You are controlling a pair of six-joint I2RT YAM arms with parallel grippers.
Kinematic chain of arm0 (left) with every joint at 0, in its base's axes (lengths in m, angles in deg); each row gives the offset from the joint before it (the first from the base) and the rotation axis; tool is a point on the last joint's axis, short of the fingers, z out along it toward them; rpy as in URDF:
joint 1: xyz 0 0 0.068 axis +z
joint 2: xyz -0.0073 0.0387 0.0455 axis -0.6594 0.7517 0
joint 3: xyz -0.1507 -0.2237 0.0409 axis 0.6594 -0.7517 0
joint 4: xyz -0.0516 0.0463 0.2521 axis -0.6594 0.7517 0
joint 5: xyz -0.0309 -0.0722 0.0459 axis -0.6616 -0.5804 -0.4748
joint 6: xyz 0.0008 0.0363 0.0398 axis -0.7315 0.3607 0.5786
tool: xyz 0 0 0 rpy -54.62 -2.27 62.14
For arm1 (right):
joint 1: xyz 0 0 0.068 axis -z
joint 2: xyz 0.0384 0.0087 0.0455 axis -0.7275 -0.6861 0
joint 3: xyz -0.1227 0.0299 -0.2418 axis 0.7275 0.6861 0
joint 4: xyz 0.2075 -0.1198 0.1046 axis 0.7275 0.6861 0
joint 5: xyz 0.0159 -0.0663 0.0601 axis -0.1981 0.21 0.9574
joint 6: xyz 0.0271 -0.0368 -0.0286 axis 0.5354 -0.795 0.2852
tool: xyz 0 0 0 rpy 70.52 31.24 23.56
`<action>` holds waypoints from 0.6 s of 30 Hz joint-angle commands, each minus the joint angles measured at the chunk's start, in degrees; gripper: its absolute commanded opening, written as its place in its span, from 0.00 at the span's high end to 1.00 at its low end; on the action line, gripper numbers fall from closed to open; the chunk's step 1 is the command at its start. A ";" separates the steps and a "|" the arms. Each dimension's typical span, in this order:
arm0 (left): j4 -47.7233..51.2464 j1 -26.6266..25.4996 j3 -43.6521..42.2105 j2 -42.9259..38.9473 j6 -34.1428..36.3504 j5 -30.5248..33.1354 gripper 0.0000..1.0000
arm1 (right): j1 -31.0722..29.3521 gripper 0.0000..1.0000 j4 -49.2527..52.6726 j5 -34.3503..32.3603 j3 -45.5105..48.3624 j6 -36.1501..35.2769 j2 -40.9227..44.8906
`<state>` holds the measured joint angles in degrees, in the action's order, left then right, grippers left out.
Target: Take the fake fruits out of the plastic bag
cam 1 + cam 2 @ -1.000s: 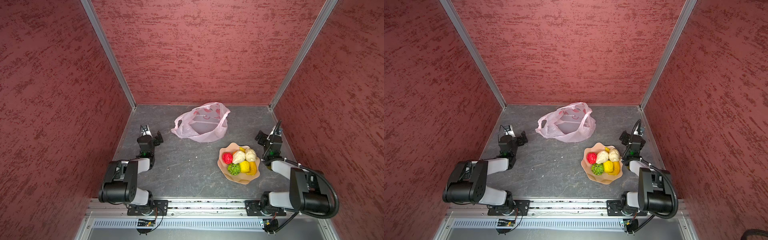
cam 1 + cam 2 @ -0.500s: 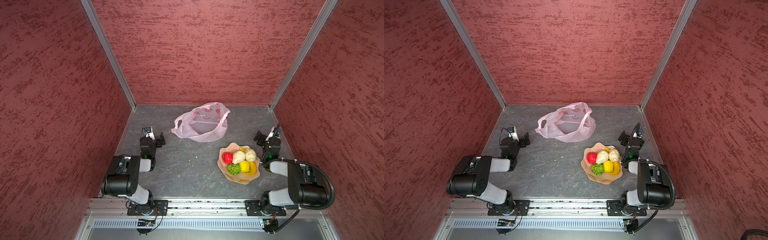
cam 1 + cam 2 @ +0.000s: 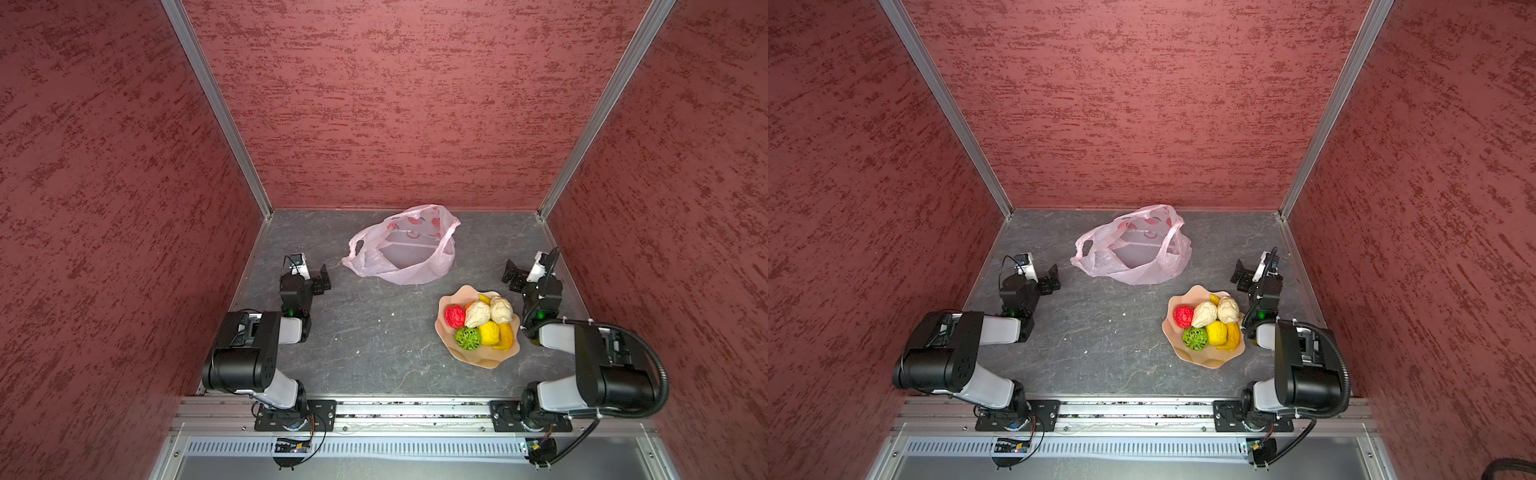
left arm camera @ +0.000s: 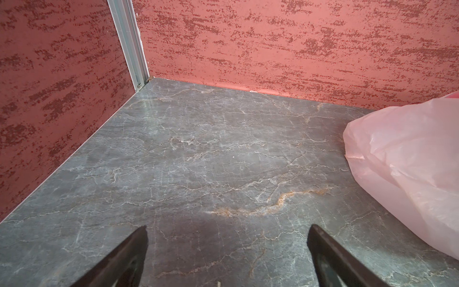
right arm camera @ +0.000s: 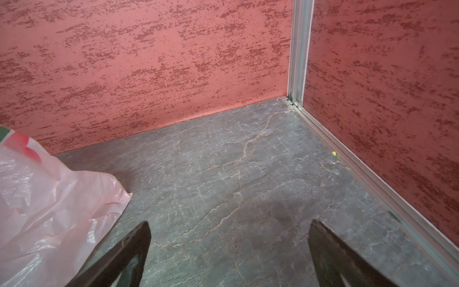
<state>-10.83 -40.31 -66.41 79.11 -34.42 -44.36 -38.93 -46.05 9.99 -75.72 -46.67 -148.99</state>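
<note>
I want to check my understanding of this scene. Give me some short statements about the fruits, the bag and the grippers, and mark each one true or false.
1. The fake fruits lie piled in the tan dish. True.
2. The red ball is inside the plastic bag. False: it lies in the dish, and no fruit shows in the bag.
3. The left gripper and the right gripper both have open jaws with nothing between them. True.
4. The dish stands beside the left arm. False: it stands beside the right arm.
</note>
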 commanded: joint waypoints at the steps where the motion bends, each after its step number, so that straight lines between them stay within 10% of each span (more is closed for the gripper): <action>1: -1.42 -0.23 0.46 -0.05 0.90 -0.58 0.01 | 0.34 0.01 -3.51 5.62 0.00 -3.03 -1.97; 18: -1.49 -0.18 0.43 -0.05 0.89 -0.58 0.00 | 0.37 0.01 -5.64 9.14 0.76 -4.45 -2.78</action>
<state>-10.86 -40.31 -66.41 79.11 -34.42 -44.39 -38.93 -48.74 17.40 -75.46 -49.25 -151.33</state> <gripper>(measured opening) 0.994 0.989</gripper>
